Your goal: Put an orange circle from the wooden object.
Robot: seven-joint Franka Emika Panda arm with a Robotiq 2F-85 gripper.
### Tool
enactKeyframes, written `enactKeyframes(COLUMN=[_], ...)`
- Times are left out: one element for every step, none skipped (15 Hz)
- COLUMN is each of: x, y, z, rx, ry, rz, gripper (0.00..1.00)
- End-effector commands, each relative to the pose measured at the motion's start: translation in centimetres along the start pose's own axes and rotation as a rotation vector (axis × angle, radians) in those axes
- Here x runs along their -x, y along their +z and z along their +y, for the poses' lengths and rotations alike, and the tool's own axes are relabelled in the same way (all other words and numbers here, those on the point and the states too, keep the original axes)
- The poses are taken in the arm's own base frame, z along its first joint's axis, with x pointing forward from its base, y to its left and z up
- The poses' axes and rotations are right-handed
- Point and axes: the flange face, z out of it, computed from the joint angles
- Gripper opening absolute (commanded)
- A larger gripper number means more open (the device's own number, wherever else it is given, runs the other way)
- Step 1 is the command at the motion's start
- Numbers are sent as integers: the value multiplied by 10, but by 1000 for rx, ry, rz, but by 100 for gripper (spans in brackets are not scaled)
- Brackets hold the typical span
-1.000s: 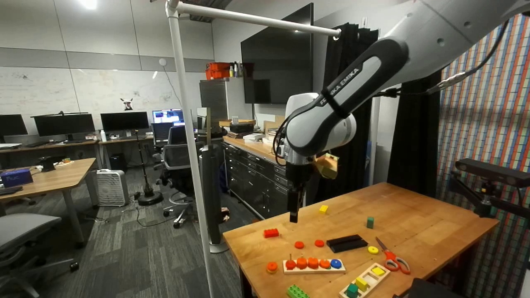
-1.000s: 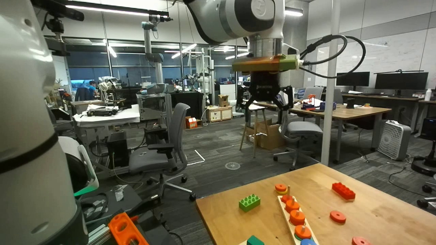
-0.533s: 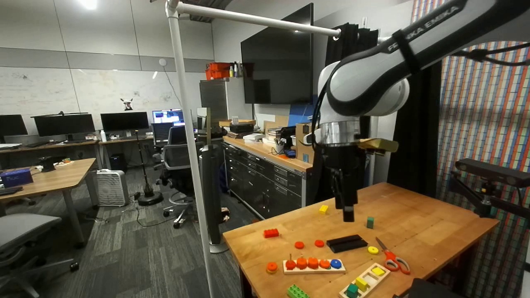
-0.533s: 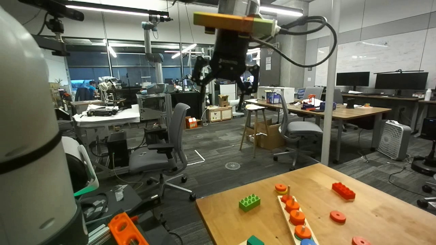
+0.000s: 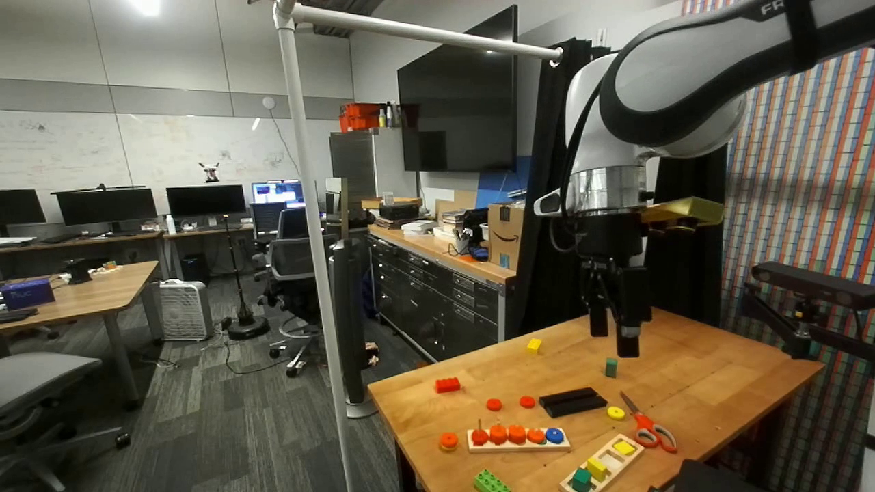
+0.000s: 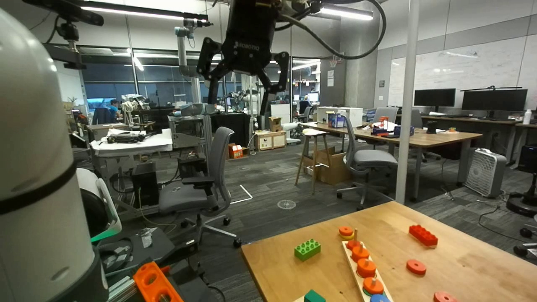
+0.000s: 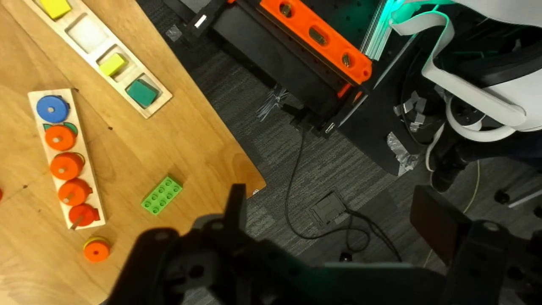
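Observation:
The wooden object is a low light-wood block on the table. It bears a row of orange-red round pieces and a blue one at one end. It also shows in an exterior view, partly cut off, and in the wrist view at left. An orange circle on a yellow one lies beside it, and two loose orange-red circles lie behind it. My gripper is open and empty, high above and away from the block. Its spread fingers show in an exterior view and the wrist view.
On the table are a green brick, a red brick, a black rectangle, scissors, a yellow ring, a shape tray, a green block and a yellow block. The table corner lies below my gripper.
My arm and gripper have moved right in one exterior view, and left and up in the other. The gripper stays open. The things on the table have not moved.

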Motion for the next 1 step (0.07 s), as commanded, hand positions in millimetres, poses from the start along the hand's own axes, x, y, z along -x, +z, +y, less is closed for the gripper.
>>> enactKeyframes(x=[0], y=[0], z=[0], rx=[-2], ry=[0], rz=[-2], gripper=[100])
